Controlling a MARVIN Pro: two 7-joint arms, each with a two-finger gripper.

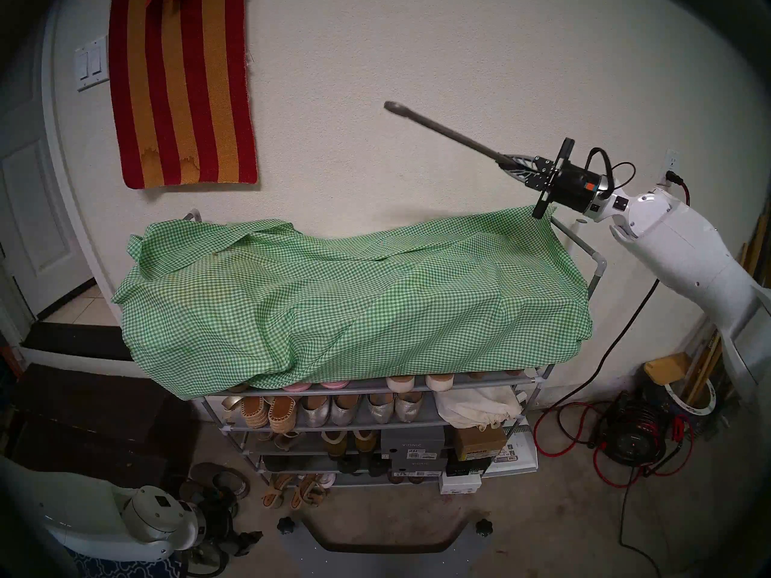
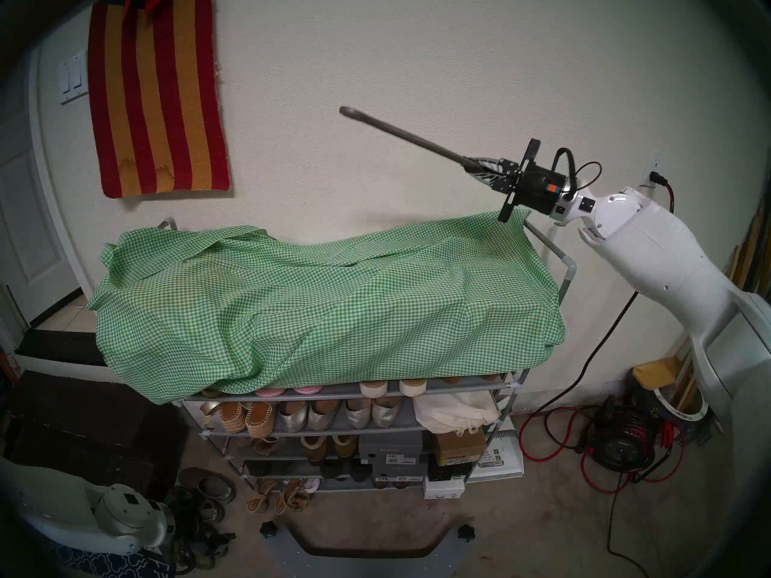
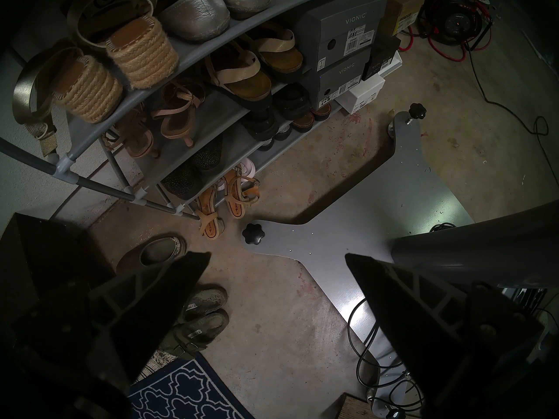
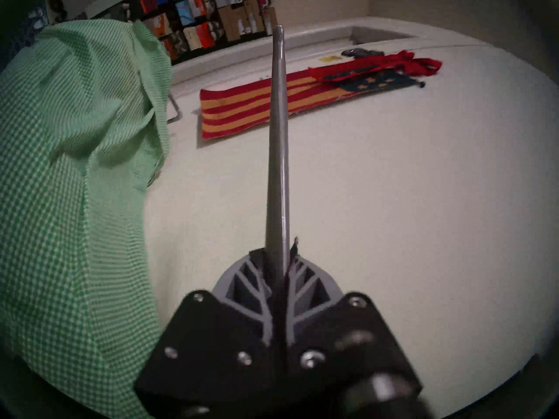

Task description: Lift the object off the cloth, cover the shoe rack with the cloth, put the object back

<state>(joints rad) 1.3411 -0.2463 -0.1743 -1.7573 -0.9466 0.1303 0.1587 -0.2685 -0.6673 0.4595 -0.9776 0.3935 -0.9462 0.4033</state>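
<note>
The right gripper (image 1: 507, 164) is holding the shoehorn (image 1: 442, 133) in the air above the right end of the rack (image 1: 597, 268), its fingers (image 4: 251, 284) clenched on one end while the rod is pointing up and left along the wall. The cloth (image 1: 333, 302) is lying draped over the rack's top, rumpled. The left gripper (image 3: 278, 267) is hanging well above the floor, fingers (image 3: 169, 285) spread apart and empty.
</note>
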